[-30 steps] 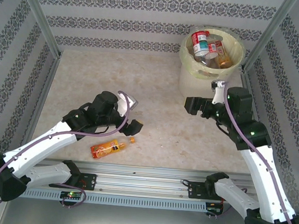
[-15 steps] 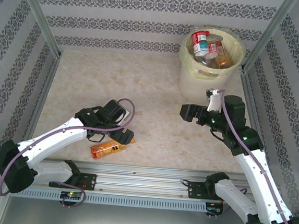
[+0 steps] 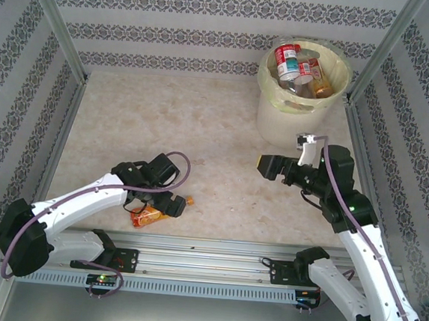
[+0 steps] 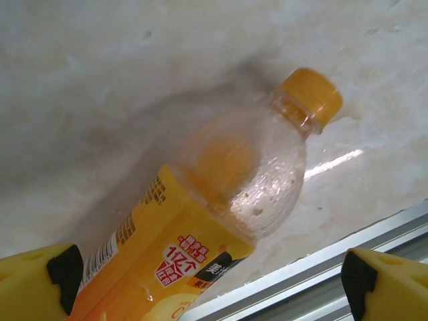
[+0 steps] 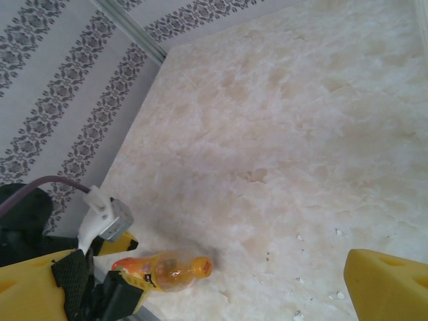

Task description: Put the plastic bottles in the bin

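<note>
Several bottles (image 3: 287,59) already lie heaped inside the bin (image 3: 278,119) at the far right corner. The one I can see out on the table (image 3: 225,124) is an orange bottle (image 3: 146,216). It lies on its side well apart from the bin, diagonally across from it and just beside the rail (image 3: 214,245) at the near edge. That explains the left arm's low reach: the left gripper (image 3: 171,204) hangs right over the bottle, lined up across its body for a sideways pinch. Its yellow fingers (image 4: 30,284) are spread as wide as they go, one on each side of the label. From the wrist view they look apart from the plastic, so nothing is gripped yet. The right gripper (image 3: 268,166) waits much nearer the bin, just in front of it, probably keeping clear. Its fingers (image 5: 391,284) are also spread wide, with nothing held between them.
</note>
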Robot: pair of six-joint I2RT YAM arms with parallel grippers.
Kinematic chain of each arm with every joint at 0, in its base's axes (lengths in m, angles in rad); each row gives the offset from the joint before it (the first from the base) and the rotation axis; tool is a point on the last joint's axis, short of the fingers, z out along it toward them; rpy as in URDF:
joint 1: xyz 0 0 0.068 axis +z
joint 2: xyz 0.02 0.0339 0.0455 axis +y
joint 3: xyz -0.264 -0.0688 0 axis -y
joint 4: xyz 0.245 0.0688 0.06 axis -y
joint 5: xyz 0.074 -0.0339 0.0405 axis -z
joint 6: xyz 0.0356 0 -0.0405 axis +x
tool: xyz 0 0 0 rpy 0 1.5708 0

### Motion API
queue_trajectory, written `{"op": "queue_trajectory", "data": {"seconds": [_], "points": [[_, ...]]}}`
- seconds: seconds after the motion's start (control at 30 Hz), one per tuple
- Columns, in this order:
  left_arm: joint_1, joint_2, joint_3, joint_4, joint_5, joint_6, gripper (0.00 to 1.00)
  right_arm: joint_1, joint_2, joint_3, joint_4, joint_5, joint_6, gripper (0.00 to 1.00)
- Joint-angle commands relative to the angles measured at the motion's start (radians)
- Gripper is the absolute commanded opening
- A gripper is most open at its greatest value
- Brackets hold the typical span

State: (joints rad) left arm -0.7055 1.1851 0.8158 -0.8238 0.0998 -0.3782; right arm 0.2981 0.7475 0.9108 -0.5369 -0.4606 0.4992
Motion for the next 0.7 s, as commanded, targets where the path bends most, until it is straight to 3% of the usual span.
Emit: {"op": "queue_trajectory", "data": {"seconds": [0.0,0.3,0.67], "points": [[-0.014,0.017,-0.004,-0.01,-0.037,-0.058,1.0,0.009,-0.03,-0.035,0.012,-0.009,0.017,0.98],[-0.017,0.061,-0.021,-0.045,-0.08,-0.068,1.0,0.009,-0.028,-0.076,0.034,-0.009,0.024,0.98],[-0.055,0.06,-0.071,-0.048,-0.003,-0.077,1.0,0.008,0.009,-0.099,0.061,-0.01,0.023,0.98]]}}
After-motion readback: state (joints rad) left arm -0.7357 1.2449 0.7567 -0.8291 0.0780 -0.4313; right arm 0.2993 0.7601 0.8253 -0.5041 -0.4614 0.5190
